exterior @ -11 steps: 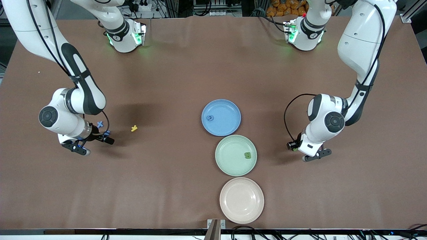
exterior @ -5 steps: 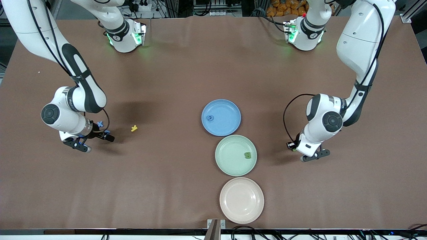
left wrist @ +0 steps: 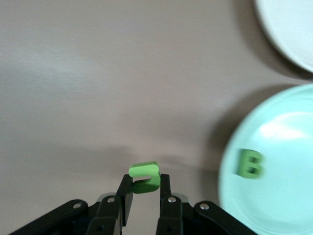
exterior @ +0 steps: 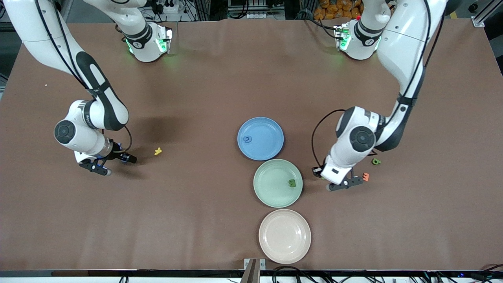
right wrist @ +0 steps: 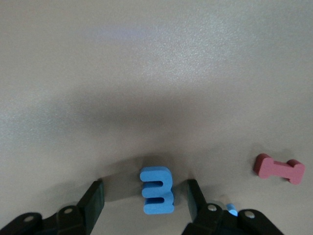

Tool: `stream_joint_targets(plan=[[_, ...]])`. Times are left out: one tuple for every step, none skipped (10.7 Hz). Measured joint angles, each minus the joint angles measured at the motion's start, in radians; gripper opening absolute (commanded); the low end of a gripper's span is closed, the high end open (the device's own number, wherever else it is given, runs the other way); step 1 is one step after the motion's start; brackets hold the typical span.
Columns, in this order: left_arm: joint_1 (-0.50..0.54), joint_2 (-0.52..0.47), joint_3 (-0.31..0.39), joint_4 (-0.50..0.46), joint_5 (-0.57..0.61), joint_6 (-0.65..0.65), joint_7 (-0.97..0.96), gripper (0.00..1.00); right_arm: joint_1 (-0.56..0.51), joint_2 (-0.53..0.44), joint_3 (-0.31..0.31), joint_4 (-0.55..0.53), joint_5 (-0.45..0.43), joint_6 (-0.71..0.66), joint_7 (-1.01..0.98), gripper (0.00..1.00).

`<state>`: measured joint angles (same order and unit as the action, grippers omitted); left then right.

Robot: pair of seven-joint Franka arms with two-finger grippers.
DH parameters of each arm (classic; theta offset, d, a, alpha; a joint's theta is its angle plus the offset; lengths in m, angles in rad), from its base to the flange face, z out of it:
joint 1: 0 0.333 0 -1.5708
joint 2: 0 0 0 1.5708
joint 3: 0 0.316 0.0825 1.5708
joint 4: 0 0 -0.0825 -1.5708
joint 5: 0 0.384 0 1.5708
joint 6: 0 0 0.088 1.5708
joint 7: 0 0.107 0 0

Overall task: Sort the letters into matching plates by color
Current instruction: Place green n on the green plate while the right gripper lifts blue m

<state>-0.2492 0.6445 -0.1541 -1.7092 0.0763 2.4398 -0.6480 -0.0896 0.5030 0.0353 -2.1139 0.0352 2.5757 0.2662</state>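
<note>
My left gripper is shut on a green letter and hangs over the table just off the rim of the mint green plate, on the left arm's side. A green B lies in that plate. In the front view the left gripper shows beside that plate. My right gripper is open and straddles a blue letter that stands on the table, with a gap at each finger. The blue plate holds one blue letter. The pinkish-beige plate holds nothing.
A yellow letter lies near the right gripper. A red letter lies close beside the blue one. A green letter and an orange letter lie on the table by the left arm.
The left arm has carried the green letter toward the mint green plate, uncovering a green and an orange letter. The right gripper's fingers have drawn closer around the blue letter.
</note>
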Motion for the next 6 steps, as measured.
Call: stream_joint_targets(plan=[[-0.029,0.002,0.000,0.021,0.000,-0.006,-0.003,0.00,-0.001,-0.002,0.000,-0.002,0.000,0.001,-0.006,0.65],[-0.051,0.006,0.000,0.040,0.000,-0.006,-0.004,0.00,-0.003,-0.004,0.000,-0.002,0.000,0.001,-0.009,0.61],[-0.068,0.012,0.000,0.062,0.000,-0.006,-0.004,0.00,-0.007,-0.007,-0.001,-0.004,0.000,0.001,-0.012,0.56],[-0.085,0.025,-0.001,0.088,0.000,-0.006,-0.004,0.00,-0.010,-0.009,-0.001,-0.006,0.000,0.001,-0.016,0.52],[-0.105,0.045,-0.002,0.120,0.000,-0.006,-0.004,0.00,-0.012,-0.011,-0.001,-0.007,0.000,0.001,-0.021,0.49],[-0.124,0.070,-0.002,0.156,0.000,-0.006,-0.009,0.00,-0.014,-0.014,-0.001,-0.010,0.000,0.001,-0.023,0.46]])
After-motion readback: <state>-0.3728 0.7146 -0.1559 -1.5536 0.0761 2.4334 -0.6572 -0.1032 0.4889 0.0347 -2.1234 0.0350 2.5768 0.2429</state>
